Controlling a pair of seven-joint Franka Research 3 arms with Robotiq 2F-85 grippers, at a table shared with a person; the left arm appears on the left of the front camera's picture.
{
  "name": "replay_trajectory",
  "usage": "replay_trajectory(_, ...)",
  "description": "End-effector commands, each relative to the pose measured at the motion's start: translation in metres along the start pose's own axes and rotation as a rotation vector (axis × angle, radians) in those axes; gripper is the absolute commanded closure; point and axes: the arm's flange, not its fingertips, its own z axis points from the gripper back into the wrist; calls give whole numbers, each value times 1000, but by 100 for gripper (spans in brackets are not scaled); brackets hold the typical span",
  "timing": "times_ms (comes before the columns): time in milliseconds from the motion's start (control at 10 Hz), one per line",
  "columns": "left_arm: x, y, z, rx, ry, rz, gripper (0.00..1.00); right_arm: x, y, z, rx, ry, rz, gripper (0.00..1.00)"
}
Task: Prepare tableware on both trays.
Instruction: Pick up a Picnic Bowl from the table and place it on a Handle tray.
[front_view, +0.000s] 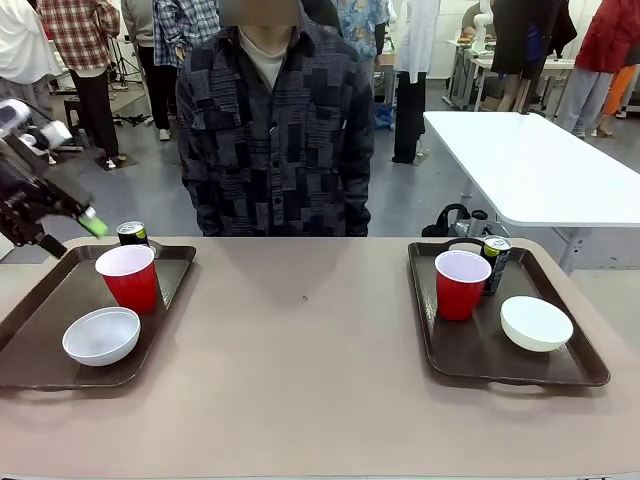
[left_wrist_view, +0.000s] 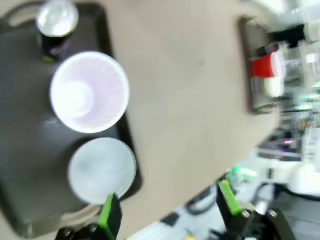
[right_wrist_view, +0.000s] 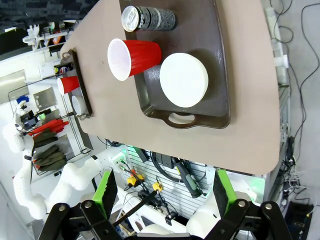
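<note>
Two dark brown trays lie on the tan table. The left tray (front_view: 40, 330) holds a red cup (front_view: 127, 277), a white bowl (front_view: 101, 335) and a black can (front_view: 132, 234). The right tray (front_view: 520, 365) holds a red cup (front_view: 461, 284), a can (front_view: 495, 262) and a bowl (front_view: 536, 323). My left gripper (front_view: 72, 235) hangs open and empty above the left tray's far left corner. Its wrist view looks down on the cup (left_wrist_view: 90, 92), bowl (left_wrist_view: 101, 170) and can (left_wrist_view: 57, 22). My right gripper (right_wrist_view: 165, 192) is open and empty, high up and off to the side of the right tray (right_wrist_view: 220, 75), cup (right_wrist_view: 134, 57), bowl (right_wrist_view: 183, 80) and can (right_wrist_view: 148, 19).
A person in a dark patterned shirt (front_view: 272, 130) stands at the table's far edge, between the trays. A bare stretch of table (front_view: 300, 340) separates the trays. A white table (front_view: 540, 165) stands behind on the right.
</note>
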Motion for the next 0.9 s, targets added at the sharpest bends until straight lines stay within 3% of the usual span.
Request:
replay_trajectory(0,4,41,31,-328,-60,55,0,-2,0,-1,4,3,12,0)
replay_trajectory(200,-5,85,61,-449,-159,147,0,-2,0,-1,4,3,12,0)
replay_trajectory(600,-6,153,103,-573,-155,160,0,-2,0,-1,4,3,12,0)
replay_trajectory(800,-6,169,117,-575,-96,126,0,-2,0,-1,4,3,12,0)
